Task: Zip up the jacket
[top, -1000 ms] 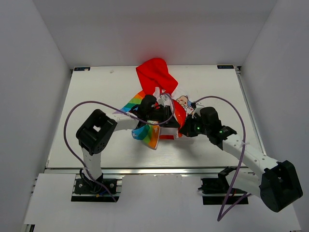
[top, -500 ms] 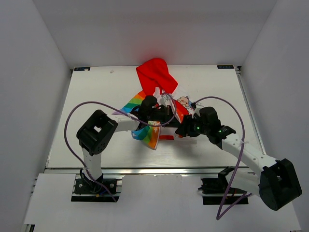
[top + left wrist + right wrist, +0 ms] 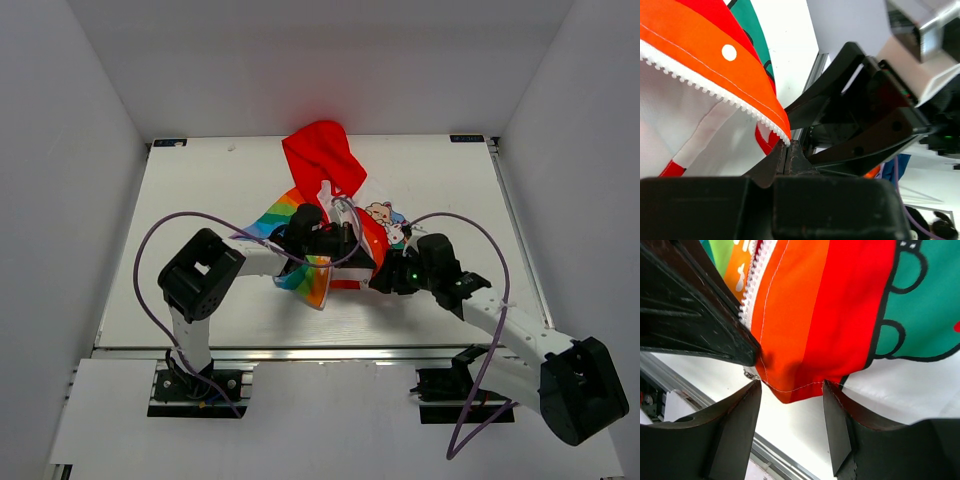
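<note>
Left hand (image 3: 788, 150): clenched. Its fingertips are pressed together on the bottom corner of the jacket (image 3: 715, 55), at the spot where the white zipper teeth (image 3: 705, 84) run out. In the top view it sits at frame centre, over the garment.

Right hand (image 3: 791, 390): released. The jaws are apart and straddle the orange-red hem corner, whose fabric point lies between the tips. The left hand's dark fingers fill the upper left of this wrist view and meet the same hem beside the zipper edge.

Jacket: bunched at the centre of the desk (image 3: 200, 200). The red hood lies toward the top of the frame. A rainbow-striped flap sits lower left of centre, and the cartoon print sits right of centre.
</note>
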`<state>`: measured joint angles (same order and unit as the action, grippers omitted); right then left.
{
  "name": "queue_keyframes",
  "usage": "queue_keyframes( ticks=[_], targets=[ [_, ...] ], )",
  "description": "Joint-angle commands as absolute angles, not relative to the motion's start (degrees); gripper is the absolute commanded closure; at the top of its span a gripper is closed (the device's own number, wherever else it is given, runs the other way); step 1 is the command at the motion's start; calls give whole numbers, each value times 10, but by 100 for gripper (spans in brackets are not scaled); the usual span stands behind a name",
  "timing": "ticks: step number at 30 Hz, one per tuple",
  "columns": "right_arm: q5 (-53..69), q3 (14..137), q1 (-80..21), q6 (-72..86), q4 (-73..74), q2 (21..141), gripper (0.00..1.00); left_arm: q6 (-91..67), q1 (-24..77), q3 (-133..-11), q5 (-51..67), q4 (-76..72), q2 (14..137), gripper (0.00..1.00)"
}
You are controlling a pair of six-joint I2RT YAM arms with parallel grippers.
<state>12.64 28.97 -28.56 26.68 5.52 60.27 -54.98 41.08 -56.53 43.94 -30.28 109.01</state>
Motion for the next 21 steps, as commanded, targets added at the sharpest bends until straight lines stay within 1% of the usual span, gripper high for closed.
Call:
queue_keyframes(
  ticks=[1,6,10,13,17,19,21],
  targets=[
    [157,275,-281,262,3,588,42,-565,416,-553,448,-343,1053,100],
    [162,269,-281,258,-31,600,42,-574,417,-545,447,-356,1047,100],
    [188,259,-281,256,-68,606,44,-576,419,-547,441,-353,1049,100],
    [184,258,-280,257,-83,606,49,-582,419,-546,440,-358,1050,100],
    [187,264,-280,245,-75,609,64,-587,419,-548,434,-355,1051,100],
    [196,262,-281,243,-71,605,64,-585,419,-548,428,-349,1051,100],
    [200,258,-281,238,-64,599,61,-584,418,-550,418,-342,1051,100]
  ],
)
